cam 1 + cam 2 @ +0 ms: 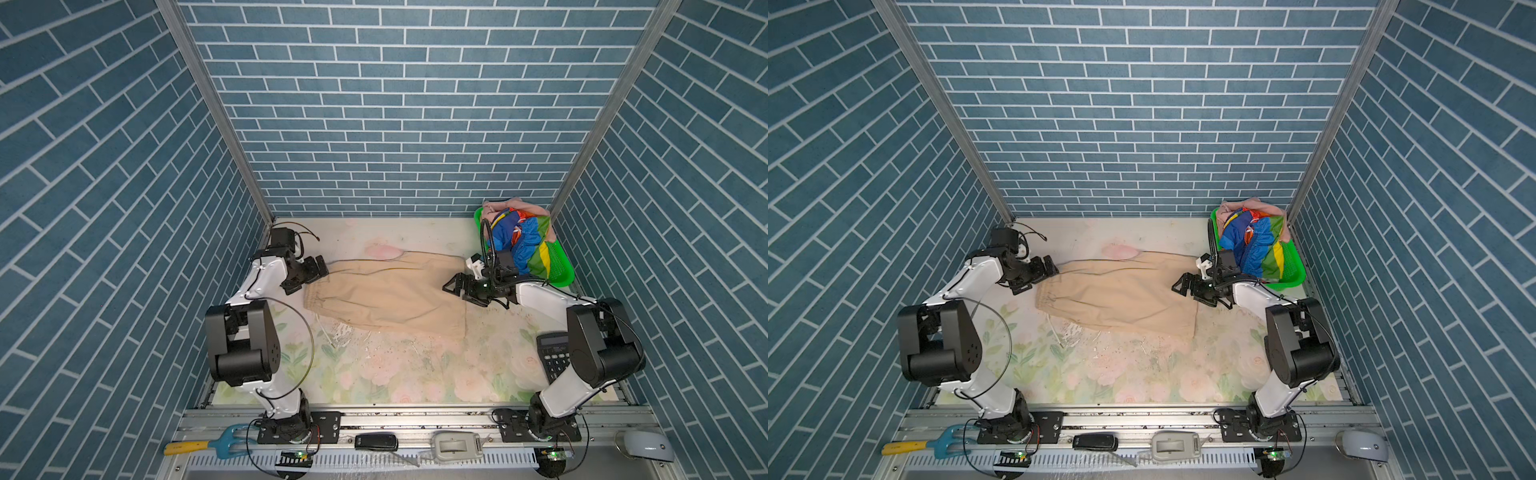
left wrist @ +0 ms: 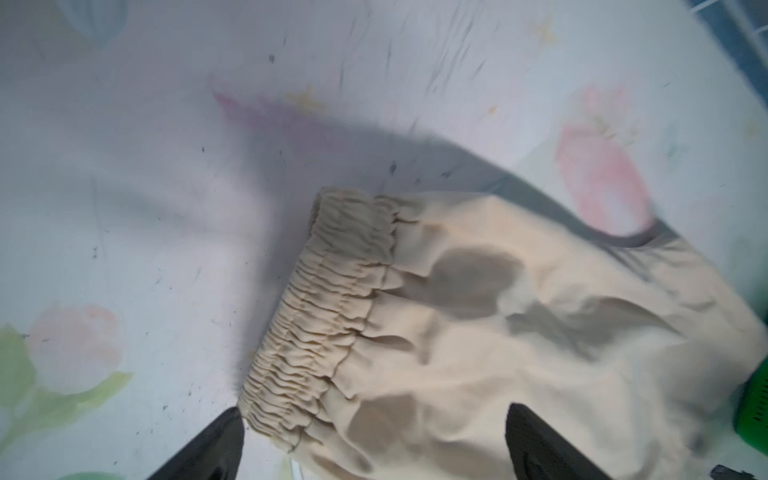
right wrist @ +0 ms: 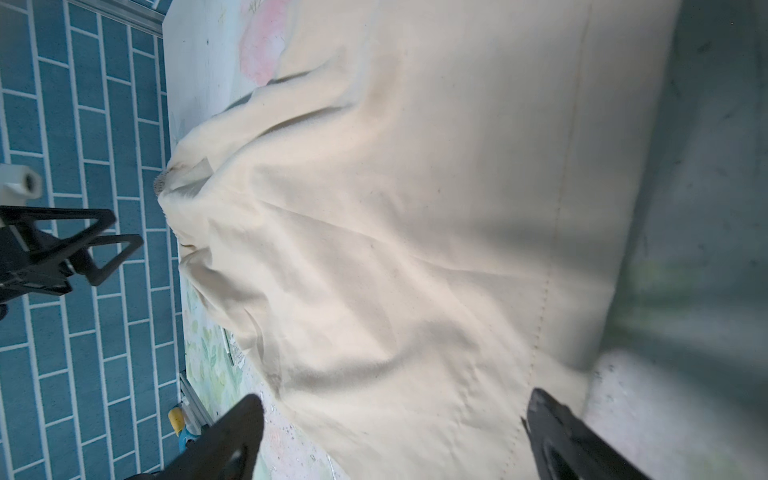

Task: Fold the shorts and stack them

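Beige shorts [image 1: 386, 295] lie flat beside the green basket [image 1: 566, 277], their long axis running away from it, with the leg hems nearest it and the gathered waistband [image 1: 316, 297] farthest. My left gripper [image 1: 308, 276] gapes at the waistband and my right gripper [image 1: 458, 289] gapes over the hems, both holding nothing. Rainbow shorts [image 1: 519, 245] sit heaped in the basket.
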Controlling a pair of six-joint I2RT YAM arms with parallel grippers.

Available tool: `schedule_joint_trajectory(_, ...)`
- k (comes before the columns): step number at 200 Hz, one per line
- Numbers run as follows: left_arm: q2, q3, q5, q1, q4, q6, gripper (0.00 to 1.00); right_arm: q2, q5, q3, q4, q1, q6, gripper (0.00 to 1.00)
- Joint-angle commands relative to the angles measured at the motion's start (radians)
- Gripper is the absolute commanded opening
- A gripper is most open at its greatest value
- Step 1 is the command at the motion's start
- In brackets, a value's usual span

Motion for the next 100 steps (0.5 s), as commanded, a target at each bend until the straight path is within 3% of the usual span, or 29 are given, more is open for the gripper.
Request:
schedule_joint_trajectory(1, 0.039, 0.032, 0.077, 0.005, -0.041, 0.076, 1.0, -0.014, 0.009, 0.009, -0.031, -0.004, -0.04, 0.99)
schedule_joint_trajectory(40, 0.134, 0.055, 0.083, 0.013, -0.03, 0.106, 1.0, -0.004, -0.004, -0.016, -0.01, -0.004, -0.032, 0.99)
schedule_joint_trajectory(100, 0.187, 0.105, -0.078, 0.052, -0.059, 0.176, 1.0, -0.004, -0.011, -0.068, 0.023, -0.004, -0.016, 0.99)
